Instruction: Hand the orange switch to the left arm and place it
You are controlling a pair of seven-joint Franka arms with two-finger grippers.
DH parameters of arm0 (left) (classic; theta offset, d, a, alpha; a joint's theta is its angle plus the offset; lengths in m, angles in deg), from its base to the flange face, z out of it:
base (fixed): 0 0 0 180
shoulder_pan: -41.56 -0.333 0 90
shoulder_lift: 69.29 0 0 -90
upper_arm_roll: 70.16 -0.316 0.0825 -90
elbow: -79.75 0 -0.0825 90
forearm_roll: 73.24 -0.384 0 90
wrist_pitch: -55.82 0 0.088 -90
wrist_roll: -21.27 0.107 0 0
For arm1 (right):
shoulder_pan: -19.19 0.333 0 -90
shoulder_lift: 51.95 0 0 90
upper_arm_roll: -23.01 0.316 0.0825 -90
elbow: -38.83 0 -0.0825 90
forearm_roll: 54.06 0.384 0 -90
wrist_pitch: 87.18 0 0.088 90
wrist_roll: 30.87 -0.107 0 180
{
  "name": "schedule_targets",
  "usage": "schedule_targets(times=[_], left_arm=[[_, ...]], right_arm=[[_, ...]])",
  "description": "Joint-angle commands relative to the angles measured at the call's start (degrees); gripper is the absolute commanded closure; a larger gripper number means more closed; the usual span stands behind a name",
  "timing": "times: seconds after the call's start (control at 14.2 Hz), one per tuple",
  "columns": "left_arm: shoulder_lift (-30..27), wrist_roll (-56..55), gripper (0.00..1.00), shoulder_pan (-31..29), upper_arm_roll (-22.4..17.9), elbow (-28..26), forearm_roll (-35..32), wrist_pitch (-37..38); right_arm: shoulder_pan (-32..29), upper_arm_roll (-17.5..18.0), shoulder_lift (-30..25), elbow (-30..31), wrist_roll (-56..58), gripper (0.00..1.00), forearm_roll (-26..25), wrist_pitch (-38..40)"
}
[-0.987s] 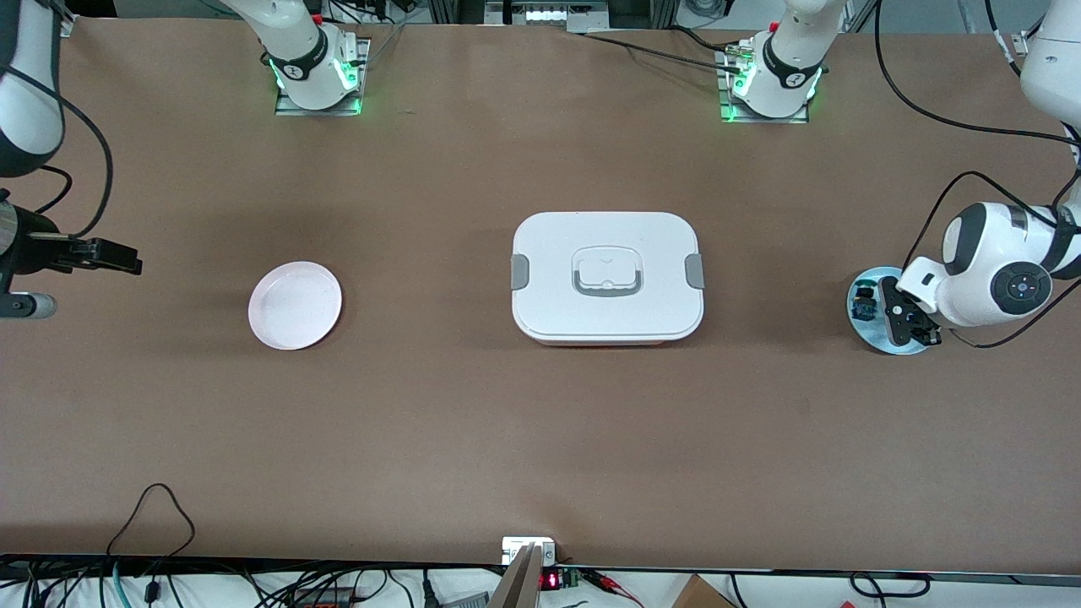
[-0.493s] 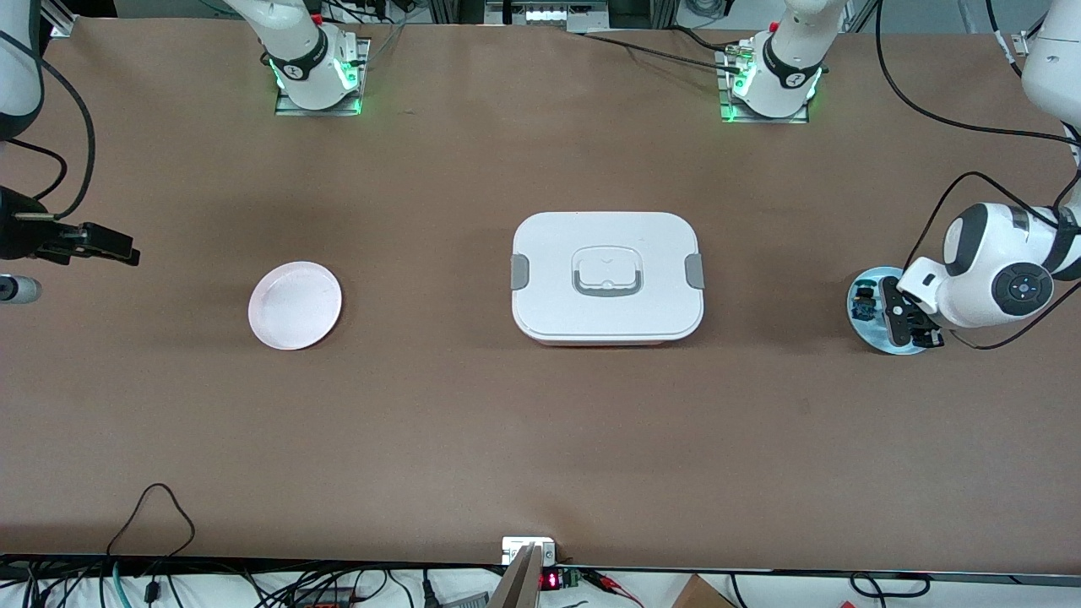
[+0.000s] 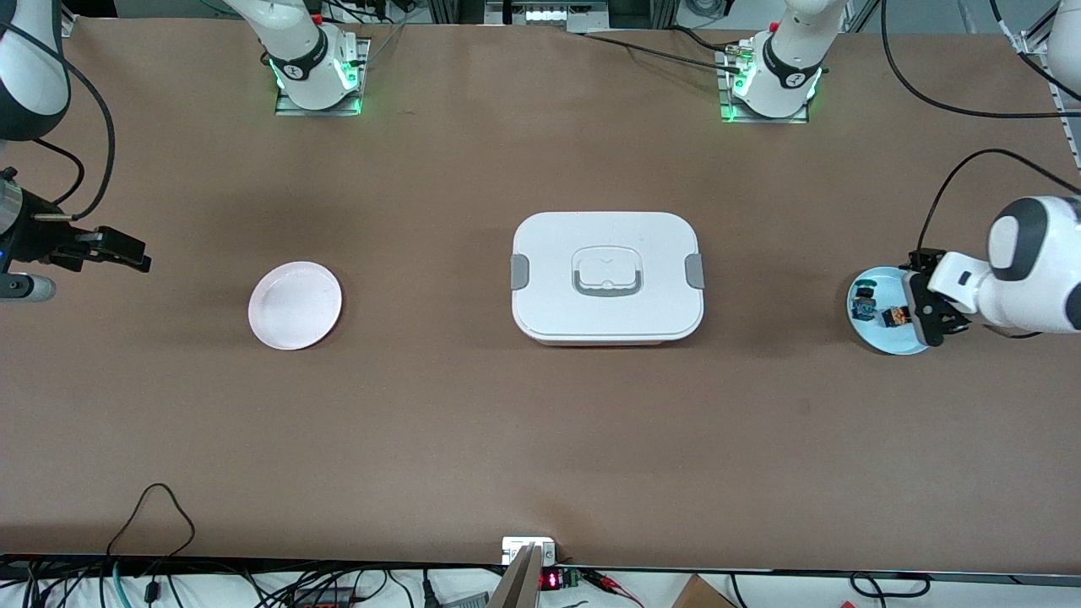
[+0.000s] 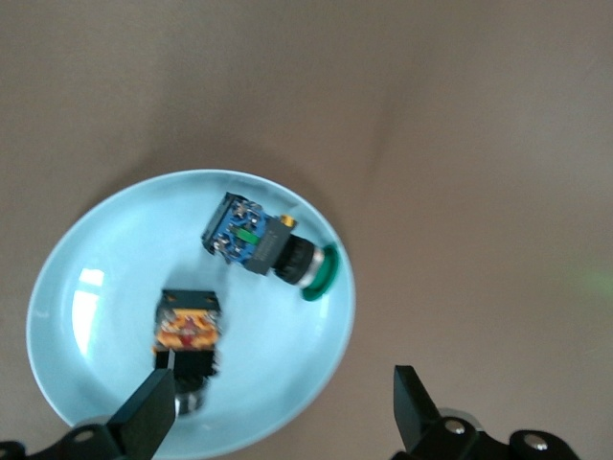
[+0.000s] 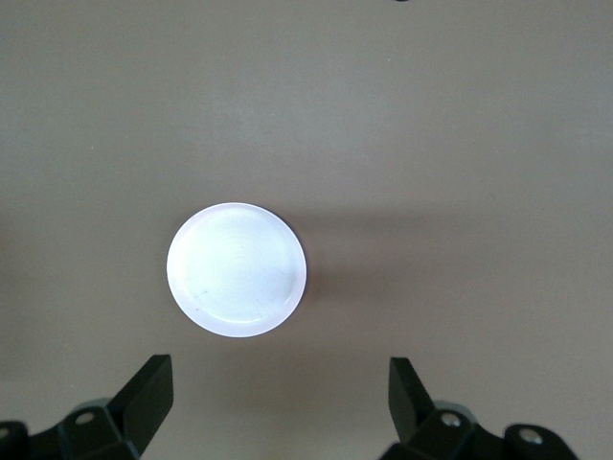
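Note:
The orange switch (image 3: pixel 892 317) lies on a light blue plate (image 3: pixel 878 339) at the left arm's end of the table, beside a blue-green and black component (image 3: pixel 863 302). My left gripper (image 3: pixel 923 314) is open and empty over the plate's edge. In the left wrist view the switch (image 4: pixel 189 333) sits close to one of the fingers (image 4: pixel 151 414), and the gripper (image 4: pixel 283 417) spans the plate's rim (image 4: pixel 67 287). The white box (image 3: pixel 606 274) stands closed mid-table. My right gripper (image 3: pixel 114 251) is open and empty over the right arm's end of the table.
A pale pink plate (image 3: pixel 295 305) lies between the box and the right gripper; it also shows in the right wrist view (image 5: pixel 237 269), in front of the open right gripper (image 5: pixel 278 398). Cables hang at the table's edge nearest the front camera.
The left arm has drawn back toward its end of the table, uncovering the orange switch on the blue plate. The right gripper has shifted slightly.

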Motion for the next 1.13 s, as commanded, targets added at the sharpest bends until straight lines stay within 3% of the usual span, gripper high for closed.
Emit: schedule_targets(times=[0.0,0.28,0.56,0.78,0.99,1.06], left_arm=[[-0.4,-11.4,0.00,-0.2,0.6,3.1,6.2,5.0],[-0.5,-23.5,0.00,2.4,1.4,7.3,7.3,7.0],[-0.4,-44.9,0.00,10.4,3.1,15.8,7.3,16.8],[0.0,-54.7,0.00,15.9,3.0,20.5,6.6,20.8],[0.1,-58.8,0.00,18.4,1.2,21.3,6.8,21.1],[-0.9,-60.0,0.00,20.8,-1.8,21.2,7.2,19.3]], right_arm=[[-0.1,0.4,-1.9,0.8,-0.7,0.00,0.4,1.8],[1.0,0.5,-1.7,-1.5,-0.7,0.00,-0.5,2.4],[1.0,0.3,-1.9,-2.1,-0.6,0.00,0.1,2.5],[1.0,0.2,-2.1,-2.2,-0.5,0.00,0.3,2.9],[1.0,0.4,-2.2,-2.2,-0.7,0.00,0.2,2.8],[1.0,0.4,-2.2,-2.3,-0.7,0.00,0.3,2.8]])
